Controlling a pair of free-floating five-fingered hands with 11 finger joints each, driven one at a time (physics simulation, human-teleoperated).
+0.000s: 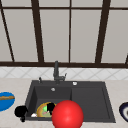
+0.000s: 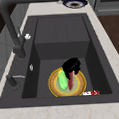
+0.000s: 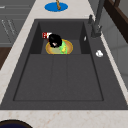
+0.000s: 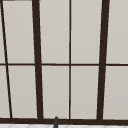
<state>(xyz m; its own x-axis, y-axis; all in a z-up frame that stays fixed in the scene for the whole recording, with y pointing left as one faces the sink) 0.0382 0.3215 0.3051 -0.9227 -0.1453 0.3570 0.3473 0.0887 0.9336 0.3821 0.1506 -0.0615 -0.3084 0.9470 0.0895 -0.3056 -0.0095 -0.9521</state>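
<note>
The plate [image 2: 67,83] lies flat in the sink's [image 2: 61,27] deep basin, at the left wall, with a green piece [image 2: 62,79] and a reddish one [image 2: 71,81] on it. The right hand [image 2: 71,66] sits directly above the plate, fingers curled down onto the food; whether it grips anything I cannot tell. The left hand [image 1: 21,111] hovers at the sink's left rim, farther off, a fist-like blob I cannot read either.

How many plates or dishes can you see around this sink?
3: a yellow-rimmed plate in the sink basin under a black hand, a blue plate on the counter left of the sink, and a dark blue plate on the counter at the right.
</note>
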